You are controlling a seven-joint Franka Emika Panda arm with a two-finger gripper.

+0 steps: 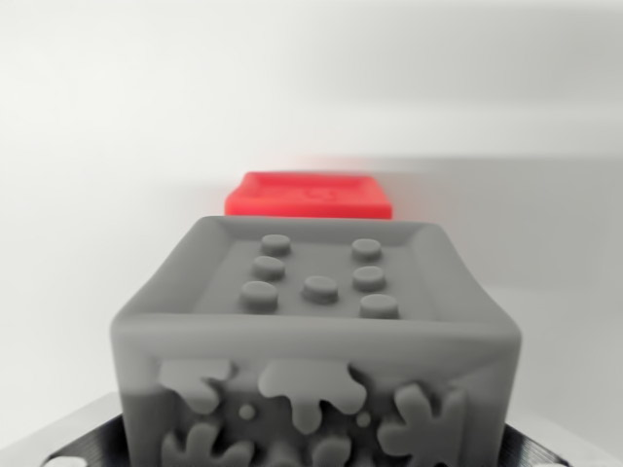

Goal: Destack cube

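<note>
**Ana:** White all round, a pale surface running back to a blank wall. What's nearest the camera?

**Ben:** A dark ribbed edge low in the wrist view, possibly part of the gripper, though I can't say. Against it sits a grey cube, raised dots on top, splashy shapes on its front.

**Ana:** Is the pincer closed on it?

**Ben:** Cannot tell; no fingers show.

**Ana:** And farther off?

**Ben:** A red cube, just behind the grey one's top edge, blurred.

**Ana:** So, destacked or not?

**Ben:** Unclear. The two look apart, so I'd guess the lift is done and setting down remains.
</note>
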